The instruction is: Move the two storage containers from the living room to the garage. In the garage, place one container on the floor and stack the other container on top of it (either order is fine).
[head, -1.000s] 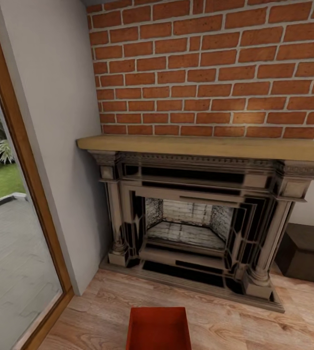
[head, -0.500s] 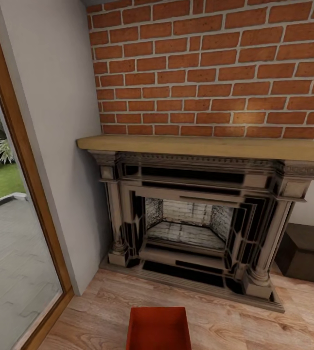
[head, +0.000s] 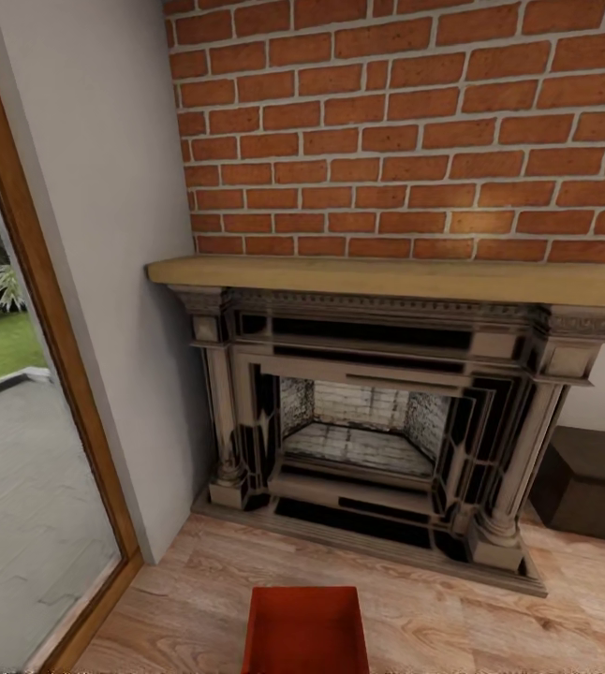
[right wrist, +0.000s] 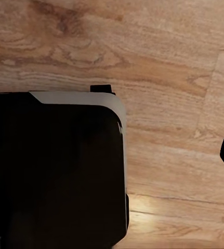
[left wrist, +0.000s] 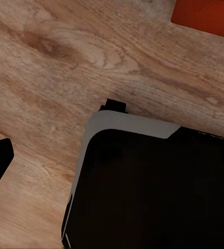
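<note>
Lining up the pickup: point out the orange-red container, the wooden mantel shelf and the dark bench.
Orange-red rectangular storage container [head: 306, 637]: head view, on its inner floor.
Light wooden mantel shelf [head: 387, 278]: head view, on its top surface.
Low dark bench [head: 595, 482]: head view, on its end.

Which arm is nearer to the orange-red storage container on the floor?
Left, it seems. Its wrist camera catches a corner of the storage container on the wood floor. The right wrist camera faces floor and the robot's base.
</note>
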Robot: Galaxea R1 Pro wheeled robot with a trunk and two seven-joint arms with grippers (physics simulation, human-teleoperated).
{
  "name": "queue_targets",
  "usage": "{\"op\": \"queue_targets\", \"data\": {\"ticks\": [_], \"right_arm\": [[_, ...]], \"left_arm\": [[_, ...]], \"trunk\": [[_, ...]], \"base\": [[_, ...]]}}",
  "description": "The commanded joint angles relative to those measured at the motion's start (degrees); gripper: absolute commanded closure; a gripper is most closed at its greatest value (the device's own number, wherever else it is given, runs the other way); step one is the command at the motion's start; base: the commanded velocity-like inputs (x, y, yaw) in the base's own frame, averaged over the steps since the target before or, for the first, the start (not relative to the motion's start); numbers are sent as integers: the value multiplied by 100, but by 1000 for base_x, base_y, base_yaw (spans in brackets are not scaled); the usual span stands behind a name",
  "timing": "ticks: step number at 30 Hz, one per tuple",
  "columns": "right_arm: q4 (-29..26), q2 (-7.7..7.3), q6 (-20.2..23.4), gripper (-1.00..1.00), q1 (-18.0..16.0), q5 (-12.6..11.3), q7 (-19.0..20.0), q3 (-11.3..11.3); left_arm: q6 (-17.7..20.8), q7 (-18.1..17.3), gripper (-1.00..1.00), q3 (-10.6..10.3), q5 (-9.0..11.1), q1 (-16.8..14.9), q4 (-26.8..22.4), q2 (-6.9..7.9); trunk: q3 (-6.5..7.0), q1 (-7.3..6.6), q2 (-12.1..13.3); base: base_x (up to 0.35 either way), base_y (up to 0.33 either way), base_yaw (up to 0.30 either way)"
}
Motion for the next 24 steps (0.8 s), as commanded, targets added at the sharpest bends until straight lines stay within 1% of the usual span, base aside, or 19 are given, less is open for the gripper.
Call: {"op": "queue_targets", "data": {"ticks": [1, 18, 24], "right_arm": [[17, 2, -33, -100, -8, -59, -4, 48], [17, 20, -62, -100, -8, -53, -6, 30], [17, 26, -79, -100, -8, -89, -6, 16]], "left_arm": [[-19, 7, -100, 12, 21, -4, 6, 2], [-19, 8, -100, 3, 18, -4, 17, 10], [-19, 7, -100, 3, 14, -4, 18, 8]], "trunk": [[-18, 1, -7], [-172, 1, -7], [-194, 1, -7]], "base": [[0, 0, 0], [0, 0, 0], [0, 0, 0]]}}
